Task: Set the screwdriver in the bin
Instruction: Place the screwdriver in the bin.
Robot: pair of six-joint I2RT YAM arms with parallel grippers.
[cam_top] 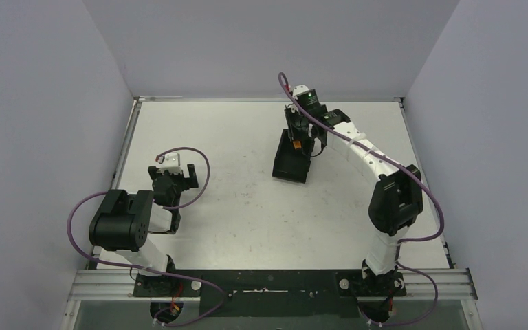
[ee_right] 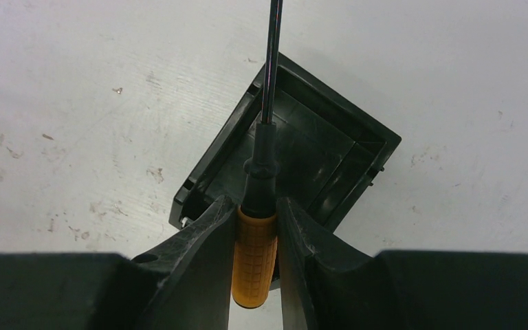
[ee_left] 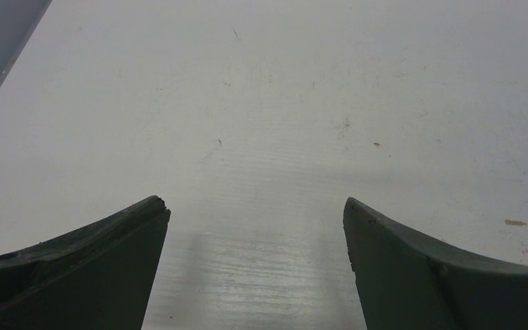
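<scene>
While our right gripper (ee_right: pixel 256 206) is clamping the orange handle of the screwdriver (ee_right: pixel 254 258) between both fingers, we are holding it above the black bin (ee_right: pixel 330 148), with its dark shaft reaching across the open top and past the rim. Our left gripper (ee_left: pixel 256 206) is hovering with fingers spread wide over the white table (ee_left: pixel 282 89), well apart from the bin.

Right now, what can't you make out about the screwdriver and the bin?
- Tip of the small orange-handled screwdriver: right wrist view, its thin dark shaft runs off the top edge.
- Near corner of the small black plastic bin: right wrist view, hidden behind the right hand.
- Screwdriver's shaft: top view, too small, lost against the dark bin and hand.
- Height of the screwdriver above the bin: no view settles it.
</scene>
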